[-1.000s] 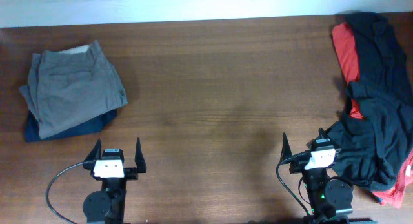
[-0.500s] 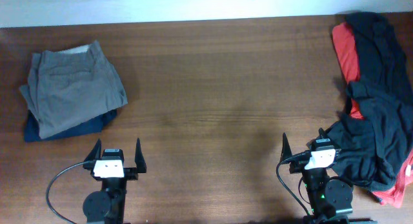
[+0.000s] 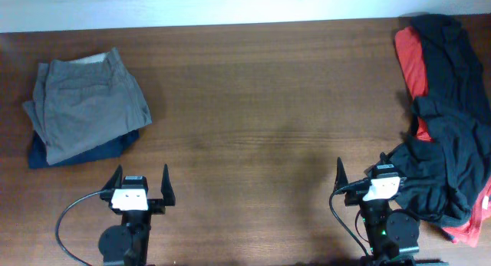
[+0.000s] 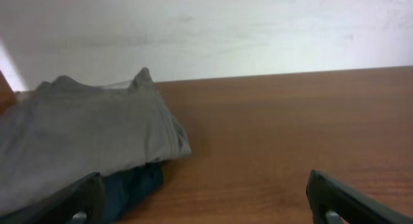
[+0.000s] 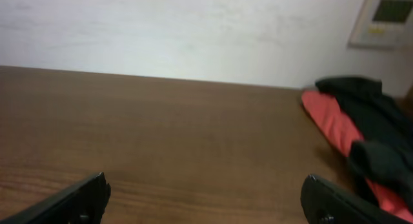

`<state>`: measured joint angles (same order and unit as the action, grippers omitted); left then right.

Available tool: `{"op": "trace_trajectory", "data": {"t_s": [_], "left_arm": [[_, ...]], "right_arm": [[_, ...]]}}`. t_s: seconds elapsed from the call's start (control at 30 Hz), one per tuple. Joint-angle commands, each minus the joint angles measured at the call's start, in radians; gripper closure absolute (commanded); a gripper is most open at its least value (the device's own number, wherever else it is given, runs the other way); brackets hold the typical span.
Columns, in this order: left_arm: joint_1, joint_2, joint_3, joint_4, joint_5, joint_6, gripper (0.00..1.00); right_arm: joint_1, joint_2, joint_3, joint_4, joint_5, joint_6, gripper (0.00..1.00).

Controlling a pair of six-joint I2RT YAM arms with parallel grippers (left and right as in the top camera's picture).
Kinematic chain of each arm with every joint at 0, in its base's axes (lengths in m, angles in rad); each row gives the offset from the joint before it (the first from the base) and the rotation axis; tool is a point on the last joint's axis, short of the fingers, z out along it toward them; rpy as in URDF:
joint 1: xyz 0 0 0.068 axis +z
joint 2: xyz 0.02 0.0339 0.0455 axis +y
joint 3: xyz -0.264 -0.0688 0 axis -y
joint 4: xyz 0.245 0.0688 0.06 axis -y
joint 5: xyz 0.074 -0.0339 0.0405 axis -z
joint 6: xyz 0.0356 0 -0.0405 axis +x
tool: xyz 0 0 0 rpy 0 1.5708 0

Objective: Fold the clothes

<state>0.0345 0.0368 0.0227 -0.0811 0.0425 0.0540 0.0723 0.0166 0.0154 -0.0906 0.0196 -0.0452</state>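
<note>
A folded grey garment (image 3: pixel 84 105) lies on a folded navy one (image 3: pixel 84 152) at the table's far left; both show in the left wrist view (image 4: pixel 77 137). A heap of unfolded black and red clothes (image 3: pixel 449 136) lies along the right edge, and part of it shows in the right wrist view (image 5: pixel 361 130). My left gripper (image 3: pixel 140 182) is open and empty near the front edge, short of the folded stack. My right gripper (image 3: pixel 360 174) is open and empty, its right finger beside the black heap.
The brown wooden table (image 3: pixel 261 105) stretches between the two piles. A pale wall runs behind the table's far edge, with a small wall panel (image 5: pixel 387 14) at the upper right in the right wrist view.
</note>
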Motion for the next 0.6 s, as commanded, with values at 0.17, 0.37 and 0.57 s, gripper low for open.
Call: {"op": "trace_trajectory", "data": {"t_s": [0.17,0.37,0.57], "left_arm": [[-0.004,0.278,0.212,-0.008,0.029,-0.016,0.01],[-0.004,0.589,0.473,-0.143,0.029,-0.016,0.01],[-0.004,0.851,0.704,-0.285,0.134,-0.016,0.01]], "right_arm": [[-0.008,0.18,0.177,-0.146,0.098,0.073,0.01],[-0.008,0.46,0.391,-0.254,0.105,0.16,0.01],[-0.008,0.781,0.667,-0.413,0.097,0.158,0.01]]}}
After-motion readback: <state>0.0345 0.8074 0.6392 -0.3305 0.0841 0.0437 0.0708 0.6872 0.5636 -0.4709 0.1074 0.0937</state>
